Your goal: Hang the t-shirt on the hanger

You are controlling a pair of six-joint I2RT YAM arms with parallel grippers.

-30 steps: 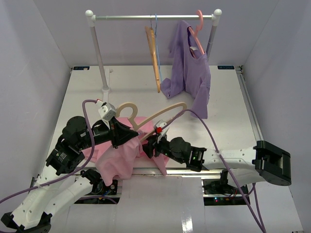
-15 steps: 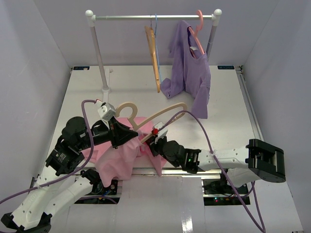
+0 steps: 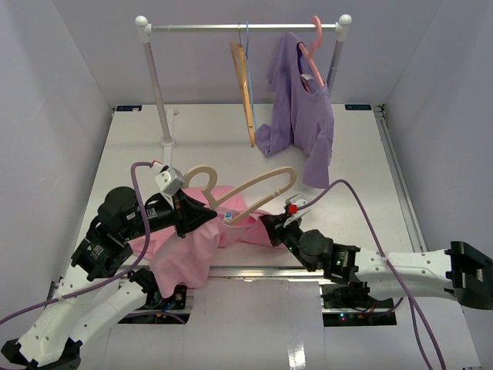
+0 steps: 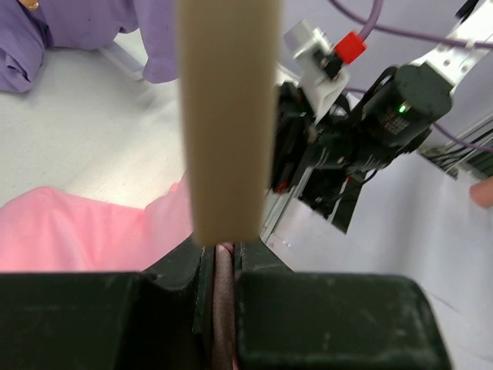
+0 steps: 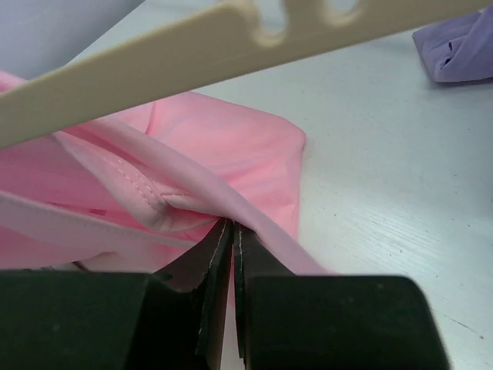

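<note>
The light pink t-shirt (image 3: 192, 247) lies bunched at the table's near edge, between the two arms. The beige hanger (image 3: 254, 185) slants above it, hook to the left. My left gripper (image 3: 204, 217) is shut on the hanger just below the hook; in the left wrist view the hanger (image 4: 227, 116) rises from the jaws (image 4: 223, 258) with a strip of pink cloth pinched between them. My right gripper (image 3: 271, 226) is shut on a fold of the t-shirt (image 5: 231, 146), under the hanger's right arm (image 5: 192, 54). The cloth is stretched out from the fingertips (image 5: 233, 230).
At the back stands a clothes rack (image 3: 246, 28) with an orange hanger (image 3: 245, 92) and a purple shirt (image 3: 304, 123) on a pink hanger (image 3: 314, 46). The shirt's hem reaches the table. The rack's left post (image 3: 158, 85) stands behind the left arm. Purple cables loop over both arms.
My right gripper has shut on the t-shirt and moved right, drawing the cloth with it. The left gripper and the hanger have stayed about where they were.
</note>
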